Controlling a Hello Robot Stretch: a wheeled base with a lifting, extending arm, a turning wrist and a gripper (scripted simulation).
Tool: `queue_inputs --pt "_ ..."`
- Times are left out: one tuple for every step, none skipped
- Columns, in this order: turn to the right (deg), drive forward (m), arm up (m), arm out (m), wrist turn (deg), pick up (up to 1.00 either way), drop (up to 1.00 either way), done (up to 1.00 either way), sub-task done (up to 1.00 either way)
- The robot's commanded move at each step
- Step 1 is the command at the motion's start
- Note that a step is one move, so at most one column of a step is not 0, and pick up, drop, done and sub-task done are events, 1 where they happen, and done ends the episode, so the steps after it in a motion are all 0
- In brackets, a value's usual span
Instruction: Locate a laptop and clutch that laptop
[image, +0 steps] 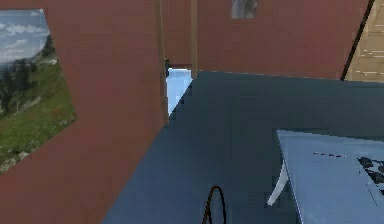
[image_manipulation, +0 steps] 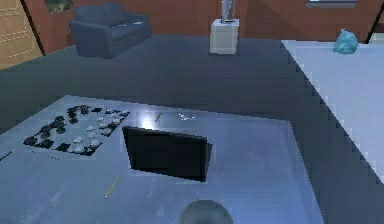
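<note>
Sideways, a laptop stands on the table; ahead, a wall picture.

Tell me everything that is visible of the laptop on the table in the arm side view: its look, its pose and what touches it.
The laptop shows as a dark, almost black flat panel with a thin paler edge along its top. It seems to be open, with the lid roughly upright, near the middle of the pale grey-blue table. Its keyboard half cannot be made out. A chessboard lies apart from it, toward the view's left. Only the tabletop seems to touch it.
</note>
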Motion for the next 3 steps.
queue_inputs --pt "0.0 0.0 0.5 0.0 0.0 0.0 0.0 0.0 0.0" --pt "0.0 0.0 0.28 0.0 0.0 0.0 0.0 0.0 0.0" --pt "0.0 0.0 0.0 0.34 0.0 0.0 0.0 0.0 0.0"
